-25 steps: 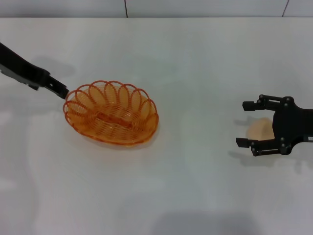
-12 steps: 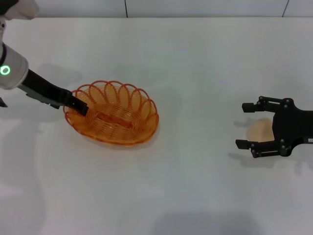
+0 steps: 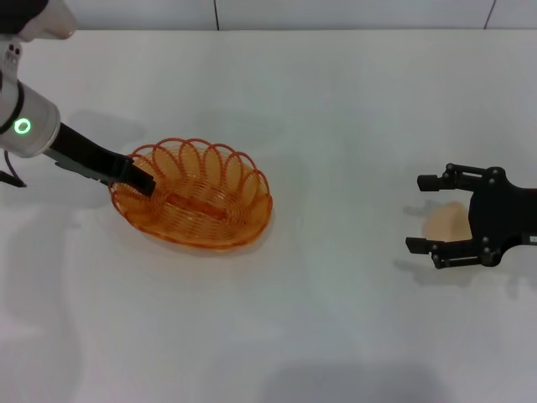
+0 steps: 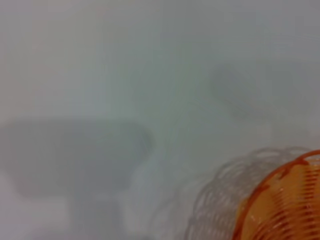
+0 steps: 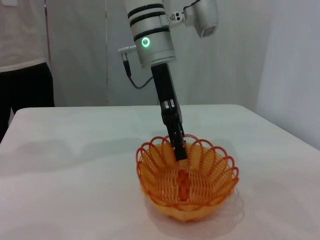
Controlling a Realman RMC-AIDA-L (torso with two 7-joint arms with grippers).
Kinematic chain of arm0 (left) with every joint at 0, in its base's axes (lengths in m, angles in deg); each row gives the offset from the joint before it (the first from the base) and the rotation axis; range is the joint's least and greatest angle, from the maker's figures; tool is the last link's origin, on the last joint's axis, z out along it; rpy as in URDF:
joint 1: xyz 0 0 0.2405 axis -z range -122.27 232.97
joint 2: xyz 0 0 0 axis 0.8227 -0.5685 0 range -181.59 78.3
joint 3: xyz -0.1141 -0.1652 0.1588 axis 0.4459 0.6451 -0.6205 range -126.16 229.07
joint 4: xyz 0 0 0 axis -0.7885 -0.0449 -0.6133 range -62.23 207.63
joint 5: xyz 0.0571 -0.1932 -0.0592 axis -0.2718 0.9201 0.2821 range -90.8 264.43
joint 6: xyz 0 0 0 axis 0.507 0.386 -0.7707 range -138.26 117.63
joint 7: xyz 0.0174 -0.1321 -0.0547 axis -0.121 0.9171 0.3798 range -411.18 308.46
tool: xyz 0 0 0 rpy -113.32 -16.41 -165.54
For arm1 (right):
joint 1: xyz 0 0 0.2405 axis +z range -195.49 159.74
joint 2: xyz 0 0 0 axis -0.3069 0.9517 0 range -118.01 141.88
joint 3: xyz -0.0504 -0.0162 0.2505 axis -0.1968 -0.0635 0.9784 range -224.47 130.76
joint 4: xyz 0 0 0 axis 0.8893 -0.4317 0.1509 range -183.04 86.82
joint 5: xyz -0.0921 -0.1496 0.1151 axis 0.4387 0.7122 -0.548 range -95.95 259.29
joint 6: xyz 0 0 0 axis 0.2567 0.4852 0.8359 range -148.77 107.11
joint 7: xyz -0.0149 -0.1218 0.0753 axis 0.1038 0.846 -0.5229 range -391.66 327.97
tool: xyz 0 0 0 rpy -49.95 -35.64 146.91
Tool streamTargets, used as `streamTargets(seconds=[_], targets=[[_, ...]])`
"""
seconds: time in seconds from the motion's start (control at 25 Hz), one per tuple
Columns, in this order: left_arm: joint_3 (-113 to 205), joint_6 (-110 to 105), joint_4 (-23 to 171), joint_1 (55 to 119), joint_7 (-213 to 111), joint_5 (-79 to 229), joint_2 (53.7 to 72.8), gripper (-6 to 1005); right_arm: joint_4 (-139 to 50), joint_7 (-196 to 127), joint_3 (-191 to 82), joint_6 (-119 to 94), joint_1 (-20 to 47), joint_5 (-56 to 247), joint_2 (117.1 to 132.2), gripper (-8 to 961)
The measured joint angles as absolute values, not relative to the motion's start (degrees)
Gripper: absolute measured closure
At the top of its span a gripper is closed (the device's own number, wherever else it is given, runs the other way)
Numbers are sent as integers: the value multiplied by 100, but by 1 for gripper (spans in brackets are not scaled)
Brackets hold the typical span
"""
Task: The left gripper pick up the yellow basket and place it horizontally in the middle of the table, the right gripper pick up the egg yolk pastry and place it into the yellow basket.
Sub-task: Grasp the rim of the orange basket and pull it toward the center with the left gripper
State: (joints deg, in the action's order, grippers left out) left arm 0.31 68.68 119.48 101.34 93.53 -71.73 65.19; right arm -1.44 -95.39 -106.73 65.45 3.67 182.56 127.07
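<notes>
The yellow basket [image 3: 195, 197] rests on the white table [image 3: 336, 109], left of the middle. My left gripper [image 3: 139, 181] reaches in from the left, with its tip over the basket's left rim. In the right wrist view the left gripper [image 5: 179, 148] points down at the basket's far rim [image 5: 186, 182]. The left wrist view shows only one edge of the basket [image 4: 287, 200]. The egg yolk pastry [image 3: 445, 222] lies on the table at the right. My right gripper [image 3: 419, 213] is open, held above the pastry.
The table's far edge [image 3: 268, 31] meets a grey wall. A person in a white shirt [image 5: 22, 55] stands beyond the table in the right wrist view. Bare tabletop [image 3: 336, 210] lies between the basket and the pastry.
My left arm has swung in and its tip has moved from just outside the basket's left rim to over the rim. The basket, the pastry and the right gripper have stayed put.
</notes>
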Motion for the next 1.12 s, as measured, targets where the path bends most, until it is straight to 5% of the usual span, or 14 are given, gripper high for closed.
streamTargets(seconds=[0.44, 0.88, 1.12], targets=[[36, 6751, 11924, 10137, 9369, -7116, 6587, 700, -144, -9539, -10627, 6552, 365, 18257, 12706, 103], [56, 6979, 12267, 10010, 9437, -6352, 6588, 883, -78, -9539, -10627, 6585, 255, 18210, 12706, 104], [14, 7451, 12352, 10113, 9970, -5961, 6634, 895, -63, -9490, -10627, 6608, 240, 18192, 12706, 104]])
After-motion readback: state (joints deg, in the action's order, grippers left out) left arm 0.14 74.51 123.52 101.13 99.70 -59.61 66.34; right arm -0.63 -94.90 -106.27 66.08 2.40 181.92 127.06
